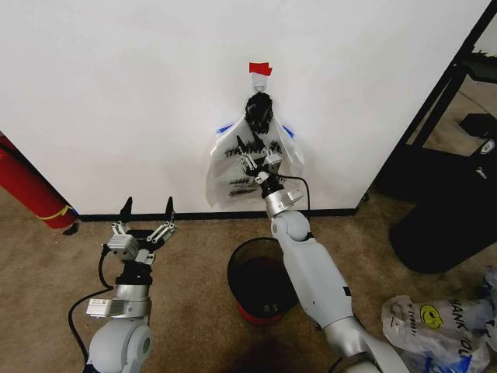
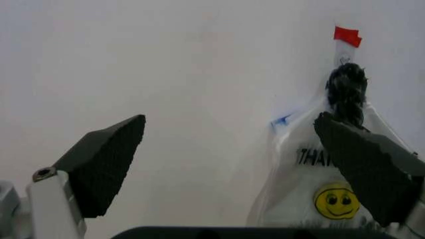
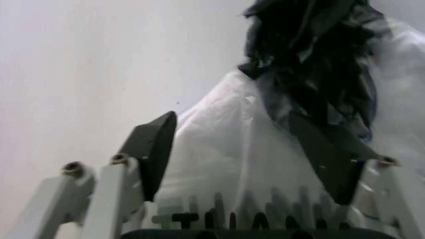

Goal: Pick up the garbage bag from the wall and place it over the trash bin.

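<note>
Head view: crumpled translucent garbage bag (image 1: 252,165) hangs on wall (image 1: 116,93); right tool (image 1: 255,162) spread, apparently touching it.

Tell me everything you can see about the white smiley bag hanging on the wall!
The thin see-through white plastic garbage bag hangs flat against the plain white wall, under a small red tape strip. Its bunched top looks dark and crinkled. It has black print, a yellow smiley face and blue-tinted handle edges. The right claw is open right in front of it. The round black wire-mesh trash bin stands below.
</note>
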`<state>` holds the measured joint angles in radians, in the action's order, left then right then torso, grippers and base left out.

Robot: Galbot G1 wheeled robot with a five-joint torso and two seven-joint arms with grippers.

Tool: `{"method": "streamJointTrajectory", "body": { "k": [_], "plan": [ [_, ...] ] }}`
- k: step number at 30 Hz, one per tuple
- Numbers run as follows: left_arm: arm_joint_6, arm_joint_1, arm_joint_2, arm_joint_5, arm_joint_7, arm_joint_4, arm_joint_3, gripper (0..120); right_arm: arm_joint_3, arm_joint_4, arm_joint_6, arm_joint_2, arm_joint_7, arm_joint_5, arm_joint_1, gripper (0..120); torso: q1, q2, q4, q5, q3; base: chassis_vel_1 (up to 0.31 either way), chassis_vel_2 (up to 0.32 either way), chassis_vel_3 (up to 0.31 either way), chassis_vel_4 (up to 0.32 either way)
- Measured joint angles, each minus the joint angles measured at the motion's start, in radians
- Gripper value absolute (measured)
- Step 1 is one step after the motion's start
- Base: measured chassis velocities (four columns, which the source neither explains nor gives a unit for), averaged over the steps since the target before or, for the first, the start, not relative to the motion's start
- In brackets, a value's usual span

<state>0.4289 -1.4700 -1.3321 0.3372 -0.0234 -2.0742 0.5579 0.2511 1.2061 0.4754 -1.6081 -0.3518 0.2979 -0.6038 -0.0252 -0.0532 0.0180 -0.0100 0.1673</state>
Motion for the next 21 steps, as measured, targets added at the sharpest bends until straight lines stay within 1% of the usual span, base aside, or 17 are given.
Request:
{"method": "streamJointTrajectory", "body": {
  "k": [2,4,12,15,18,21],
  "plan": [
    [0.0,0.002,0.001,0.001,0.0,0.0,0.001,100,0.011,0.005,0.001,0.0,-0.015,-0.04,0.0,75,0.0,0.0,0.0001,0.0,0.0,0.0,0.0,0.0,0.0],
    [0.0,0.002,0.003,0.001,0.001,0.0,0.002,100,0.021,0.01,0.006,0.0,-0.03,-0.087,-0.002,75,0.0,0.0,0.0001,0.0,0.0,0.0,0.0,0.0,0.0],
    [0.0,0.007,0.005,0.003,0.002,0.005,0.002,100,0.052,0.016,0.033,0.0,-0.044,-0.182,-0.005,74,0.0,0.0,0.0001,0.0,0.0,0.0,0.0,0.0,0.0],
    [0.0,0.009,0.006,0.003,0.003,0.007,0.001,100,0.059,0.02,0.035,0.001,-0.026,-0.202,-0.002,68,0.0,0.0,0.0001,0.0,0.0,0.0,0.0,0.0,0.0],
    [-0.001,0.011,0.006,0.003,0.004,0.007,0.001,100,0.063,0.017,0.036,0.003,0.01,-0.222,0.004,59,0.0,0.0,0.0001,0.0,0.0,0.0,0.0,0.0,0.0],
    [-0.001,0.011,0.007,0.003,0.004,0.007,0.001,100,0.064,0.008,0.036,0.003,0.034,-0.232,0.009,57,0.0,0.0,0.0001,0.0,0.0,0.0,0.0,0.0,0.0]
  ]
}}
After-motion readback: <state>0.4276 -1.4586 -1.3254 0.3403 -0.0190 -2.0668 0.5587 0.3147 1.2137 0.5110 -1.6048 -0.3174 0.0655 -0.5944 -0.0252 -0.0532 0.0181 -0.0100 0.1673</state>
